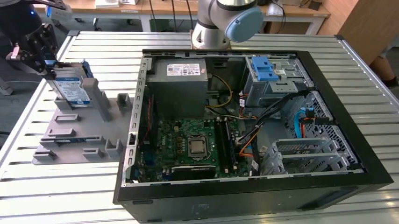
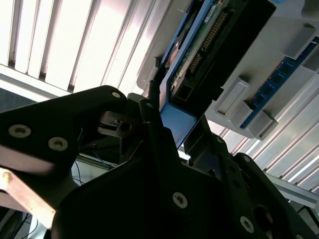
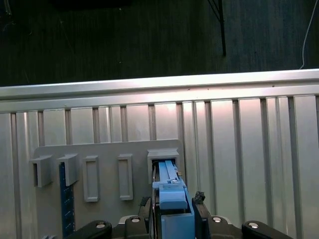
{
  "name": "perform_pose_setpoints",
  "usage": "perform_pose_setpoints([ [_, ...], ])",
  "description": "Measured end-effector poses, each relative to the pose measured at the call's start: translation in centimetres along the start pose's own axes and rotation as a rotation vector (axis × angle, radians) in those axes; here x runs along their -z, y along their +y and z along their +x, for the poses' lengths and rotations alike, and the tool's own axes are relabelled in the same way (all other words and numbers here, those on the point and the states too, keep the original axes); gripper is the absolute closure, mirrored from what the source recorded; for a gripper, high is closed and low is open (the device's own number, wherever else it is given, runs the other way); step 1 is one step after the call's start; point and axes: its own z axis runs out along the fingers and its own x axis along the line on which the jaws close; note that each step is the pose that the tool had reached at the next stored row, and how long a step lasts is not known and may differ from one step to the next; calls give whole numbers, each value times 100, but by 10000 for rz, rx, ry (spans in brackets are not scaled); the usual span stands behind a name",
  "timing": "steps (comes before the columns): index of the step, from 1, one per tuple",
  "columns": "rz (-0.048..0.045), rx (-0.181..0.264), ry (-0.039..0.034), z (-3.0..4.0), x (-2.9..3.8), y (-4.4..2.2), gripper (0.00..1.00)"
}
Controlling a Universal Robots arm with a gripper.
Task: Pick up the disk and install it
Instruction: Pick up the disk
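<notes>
First wrist view is showing my pincer (image 3: 174, 201) clamping on the disk (image 3: 168, 174), with one finger pressing each side of its blue frame. The second wrist view is agreeing, with the blue edge sitting tight between my dark fingers (image 2: 154, 133). The disk is standing upright on edge in a slot of the grey holder (image 1: 81, 129), which is lying on the slatted metal worktop (image 1: 62, 186) at the exterior view's left, just beside the open computer case (image 1: 249, 205). The drive cage (image 1: 277, 86) inside that case is sitting well apart from where I am holding. I am judging the grip as the weak spot: I am squeezing only a narrow plastic rim near one end, so the heavier metal body could be swinging or sliding out once its weight is hanging on me. Pulling at a slant could be wedging the disk against the slot walls, and the holder, which I am not seeing fastened down, could be coming up with it. Further on, the bundle of cables (image 1: 274, 116) is crowding the space beside the cage, so a tilted disk could be snagging there or jamming at the cage mouth.
</notes>
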Motion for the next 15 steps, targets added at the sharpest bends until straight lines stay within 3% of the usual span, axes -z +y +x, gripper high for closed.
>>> perform_pose_setpoints([
  [15, -27, 1, 2, 0, -32, 0, 57],
])
